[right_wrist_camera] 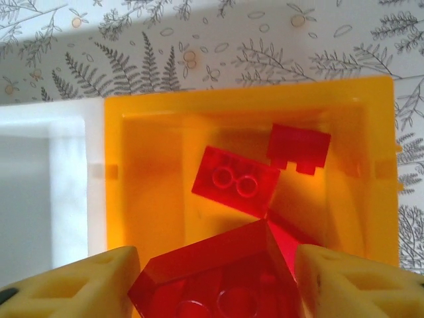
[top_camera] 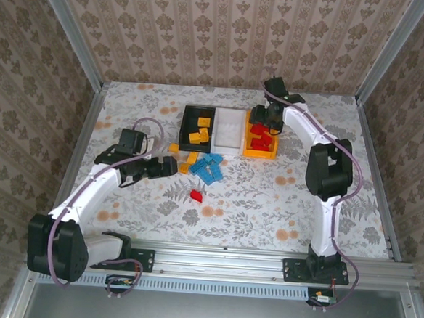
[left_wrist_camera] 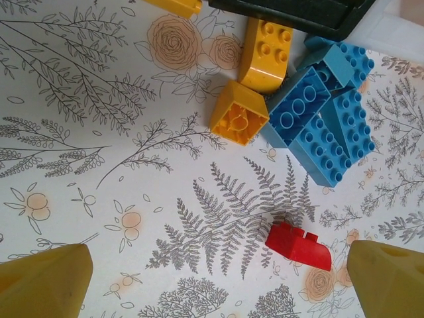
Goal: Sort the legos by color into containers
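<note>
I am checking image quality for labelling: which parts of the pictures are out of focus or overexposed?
Left wrist: blue bricks sharp, yellow fingertips soft. Right wrist: nearest red brick blurred, white tray partly washed out.

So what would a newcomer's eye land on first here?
Probably the red brick between the right fingers, over the orange tray that already holds other red bricks. Next comes the blue pile on the table, just nearer than the black tray. A lone red brick lies closer to the arms, ahead of the open left fingers.
</note>
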Controlling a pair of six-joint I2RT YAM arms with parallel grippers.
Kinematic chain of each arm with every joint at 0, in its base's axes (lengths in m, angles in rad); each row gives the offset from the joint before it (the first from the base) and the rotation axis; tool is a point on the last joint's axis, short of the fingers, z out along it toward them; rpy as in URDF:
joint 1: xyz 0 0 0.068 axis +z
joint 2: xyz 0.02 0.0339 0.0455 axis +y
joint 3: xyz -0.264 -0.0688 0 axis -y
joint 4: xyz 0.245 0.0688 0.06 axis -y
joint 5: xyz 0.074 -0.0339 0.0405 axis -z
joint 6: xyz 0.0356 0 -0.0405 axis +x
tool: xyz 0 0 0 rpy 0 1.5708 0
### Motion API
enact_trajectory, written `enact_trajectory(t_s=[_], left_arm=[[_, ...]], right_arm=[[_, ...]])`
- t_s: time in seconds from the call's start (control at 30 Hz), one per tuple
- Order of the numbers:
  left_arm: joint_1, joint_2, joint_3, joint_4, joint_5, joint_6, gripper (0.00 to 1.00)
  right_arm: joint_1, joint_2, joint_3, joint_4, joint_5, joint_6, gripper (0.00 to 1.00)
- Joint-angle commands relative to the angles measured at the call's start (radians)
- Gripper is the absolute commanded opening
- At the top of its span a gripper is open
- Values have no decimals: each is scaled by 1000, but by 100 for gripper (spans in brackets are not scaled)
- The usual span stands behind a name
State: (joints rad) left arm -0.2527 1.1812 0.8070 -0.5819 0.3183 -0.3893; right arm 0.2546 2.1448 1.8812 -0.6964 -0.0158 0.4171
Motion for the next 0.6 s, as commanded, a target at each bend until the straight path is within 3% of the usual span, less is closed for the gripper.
enact_trajectory(t_s=[0.0, 0.27, 0.43, 0.57], left_arm=[[-26, 17, 3, 1, 5, 23, 100], [-66, 41, 9, 36, -16, -14, 100], [-52, 11, -10, 74, 4, -42, 100], [-8, -16, -59, 130, 80, -84, 100]], right_arm=[[-5, 23, 71, -62, -15, -32, 69], [34, -203, -195, 45, -26, -42, 72], [146, -362, -431, 130, -115, -82, 71], [260, -366, -504, 145, -163, -93, 69]])
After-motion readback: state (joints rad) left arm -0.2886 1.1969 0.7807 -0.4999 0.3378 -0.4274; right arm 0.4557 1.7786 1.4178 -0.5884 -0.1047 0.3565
